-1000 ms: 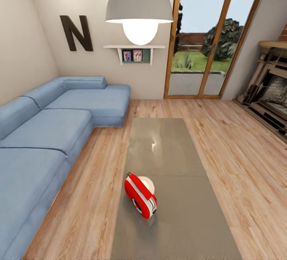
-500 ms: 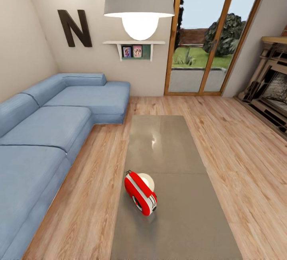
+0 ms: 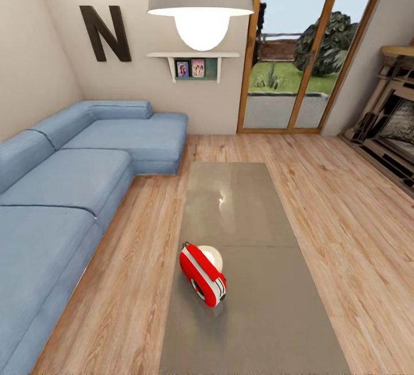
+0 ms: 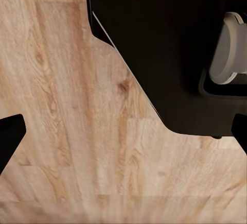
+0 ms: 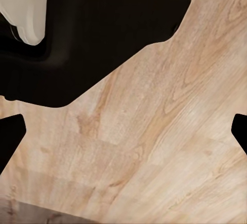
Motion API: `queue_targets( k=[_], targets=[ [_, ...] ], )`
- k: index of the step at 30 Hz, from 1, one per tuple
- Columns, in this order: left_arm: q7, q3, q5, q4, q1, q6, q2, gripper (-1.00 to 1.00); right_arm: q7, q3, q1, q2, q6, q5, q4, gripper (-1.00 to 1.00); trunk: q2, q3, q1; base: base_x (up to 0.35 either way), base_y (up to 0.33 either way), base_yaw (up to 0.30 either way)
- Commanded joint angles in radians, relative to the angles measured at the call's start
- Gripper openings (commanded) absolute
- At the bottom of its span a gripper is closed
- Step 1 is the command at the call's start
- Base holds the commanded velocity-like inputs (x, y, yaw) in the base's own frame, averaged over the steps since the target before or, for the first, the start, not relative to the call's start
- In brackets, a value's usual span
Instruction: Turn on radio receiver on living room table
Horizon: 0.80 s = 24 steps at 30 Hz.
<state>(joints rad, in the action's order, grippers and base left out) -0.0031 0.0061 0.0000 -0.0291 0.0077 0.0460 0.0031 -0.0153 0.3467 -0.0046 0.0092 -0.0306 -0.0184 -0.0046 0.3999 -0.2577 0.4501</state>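
Left hand: you are seeing its two dark fingertips at opposite edges of the left wrist view, so it is standing wide and holding nothing, hanging over plank floor beside the robot's dark base.
Right hand: you are reading the same here, tips far apart, empty, floor beneath.
Radio receiver: it is sitting on the near half of the bench, tilted toward the sofa, touching a pale round disc behind it.
Handling: you are likely dealing with a light, stiff plastic shell on a glossy top, so it may slide or tip under a push.
Where to touch: you are best pressing squarely on the red body near the dial face; the thin handle looks too slight to rely on.
Head view: it is giving you the radio, bench, glass doors and fireplace.
Wrist views: they are giving you both hands and the floor under them.
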Motion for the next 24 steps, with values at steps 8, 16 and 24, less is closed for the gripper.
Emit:
queue_targets(
  k=[8, 16, 24],
  targets=[
    [0.0, 0.0, 0.0, 0.0, 0.0, 0.0, 0.0, 1.0, 0.0, 0.0, 0.0, 0.0, 0.0, 0.0, 0.0, 1.0, 0.0, -0.013, 0.0, 0.0, 0.0, 0.0],
    [0.0, 0.0, 0.0, 0.0, 0.0, 0.0, 0.0, 1.0, 0.0, 0.0, 0.0, 0.0, 0.0, 0.0, 0.0, 1.0, 0.0, -0.026, 0.0, 0.0, 0.0, 0.0],
    [0.0, 0.0, 0.0, 0.0, 0.0, 0.0, 0.0, 1.0, 0.0, 0.0, 0.0, 0.0, 0.0, 0.0, 0.0, 1.0, 0.0, -0.039, 0.0, 0.0, 0.0, 0.0]
  ],
)
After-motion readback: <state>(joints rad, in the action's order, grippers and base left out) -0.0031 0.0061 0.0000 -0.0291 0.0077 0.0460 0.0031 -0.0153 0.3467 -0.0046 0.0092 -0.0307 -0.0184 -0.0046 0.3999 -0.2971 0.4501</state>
